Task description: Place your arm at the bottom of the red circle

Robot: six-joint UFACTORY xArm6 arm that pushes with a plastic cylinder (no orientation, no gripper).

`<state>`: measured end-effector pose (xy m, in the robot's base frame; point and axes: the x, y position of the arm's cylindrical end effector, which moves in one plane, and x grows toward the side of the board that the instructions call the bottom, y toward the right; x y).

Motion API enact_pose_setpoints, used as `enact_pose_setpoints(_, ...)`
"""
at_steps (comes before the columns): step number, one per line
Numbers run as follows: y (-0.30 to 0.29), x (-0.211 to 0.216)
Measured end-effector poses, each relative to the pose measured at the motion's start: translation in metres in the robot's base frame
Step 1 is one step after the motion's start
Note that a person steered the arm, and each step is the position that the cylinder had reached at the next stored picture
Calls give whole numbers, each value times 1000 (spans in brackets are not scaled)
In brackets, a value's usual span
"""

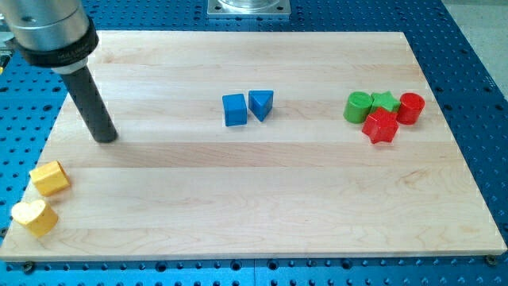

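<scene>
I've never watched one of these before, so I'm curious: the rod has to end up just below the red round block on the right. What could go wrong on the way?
1. My tip is far off at the view's left; a straight path could clip the blue cube or blue triangle.
2. The red circle sits tight against the red star and green star, so arriving from the left may shove the star into it.
3. Stopping too high could push the circle itself.

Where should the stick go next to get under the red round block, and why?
Probably slide my tip toward the view's right, below the blue cube and blue triangle. The red cylinder block sits far right in a cluster, with the red star block at its lower left, so I would approach from the view's bottom.
</scene>
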<state>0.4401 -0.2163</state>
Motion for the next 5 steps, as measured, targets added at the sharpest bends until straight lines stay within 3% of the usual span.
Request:
enact_pose_setpoints(4, 0, -8)
enact_pose_setpoints(5, 17, 25)
